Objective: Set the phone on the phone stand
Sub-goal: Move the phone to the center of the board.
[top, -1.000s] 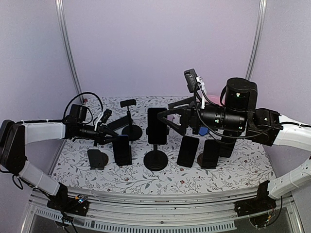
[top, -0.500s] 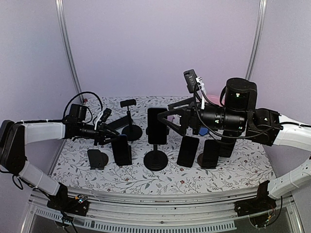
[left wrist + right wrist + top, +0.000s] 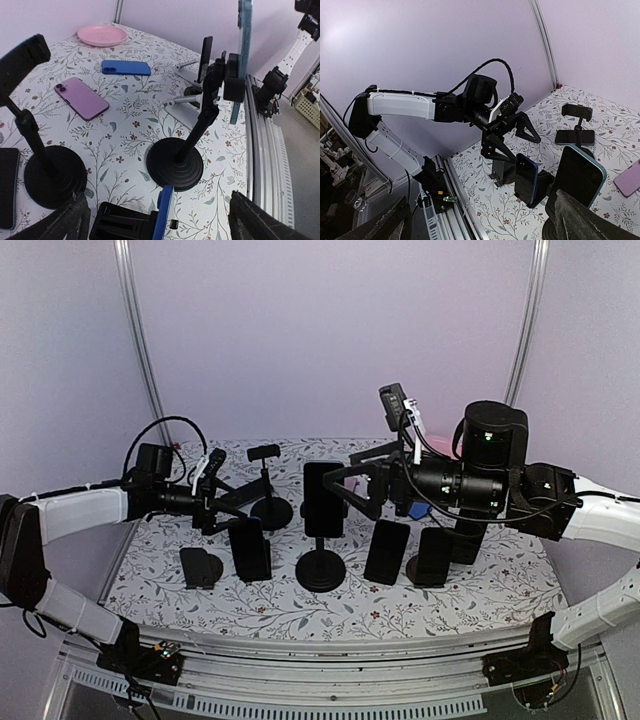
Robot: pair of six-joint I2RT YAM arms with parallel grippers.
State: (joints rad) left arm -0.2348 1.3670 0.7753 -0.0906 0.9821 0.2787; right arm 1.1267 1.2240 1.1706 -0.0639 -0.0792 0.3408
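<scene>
A dark phone with a blue edge (image 3: 250,552) stands upright in a low black phone stand (image 3: 122,226) at the left front. Its blue edge (image 3: 163,214) shows low in the left wrist view, between my left fingers (image 3: 67,222), touching neither. My left gripper (image 3: 228,502) hangs open just above and behind the phone, holding nothing. The right wrist view shows the same phone (image 3: 526,177) leaning in its stand (image 3: 542,182). My right gripper (image 3: 352,488) is open beside a second phone (image 3: 322,498) clamped on a tall round-based stand (image 3: 321,570).
An empty tall clamp stand (image 3: 265,480) is behind the left gripper and a small empty stand (image 3: 201,567) at the front left. Two more dark phones (image 3: 386,552) lean on stands at the right. A purple phone (image 3: 81,97), a blue phone (image 3: 126,67) and a pink plate (image 3: 102,35) lie further back.
My left gripper was shut at the phone's top edge; it has opened wide and drawn back up. The phone stays in its stand. The right gripper opened slightly.
</scene>
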